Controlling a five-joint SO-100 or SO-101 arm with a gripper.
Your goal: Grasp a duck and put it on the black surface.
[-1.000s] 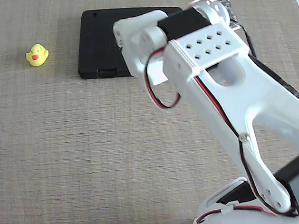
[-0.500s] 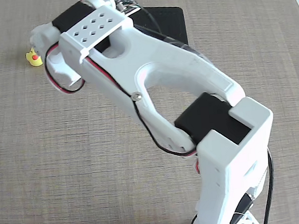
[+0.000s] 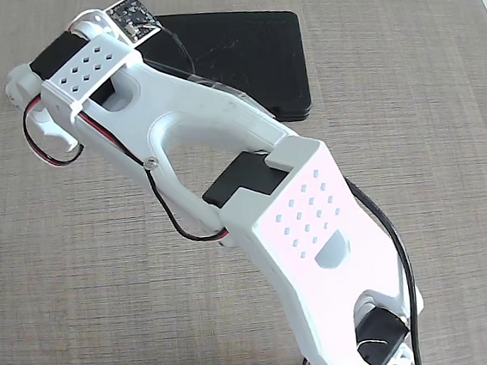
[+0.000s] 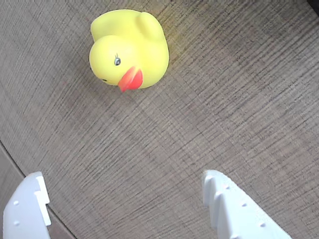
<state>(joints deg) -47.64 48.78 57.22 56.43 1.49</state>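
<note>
The duck is small and yellow with a red-orange beak. It rests on the wood-grain table at the top of the wrist view, beak turned toward the camera. My gripper hovers short of it, open, its two white fingertips at the bottom corners with only bare table between them. In the fixed view the white arm reaches to the far left and hides the duck. The black surface lies flat at the top centre of the fixed view, to the right of the wrist, partly covered by the arm.
The wood-grain table fills both views. A small circuit board sits on top of the wrist. The arm's base stands at the bottom right of the fixed view.
The arm has swung left from above the black slab to above the duck's spot. The duck, visible in the fixed view one second ago, is now hidden under the wrist.
</note>
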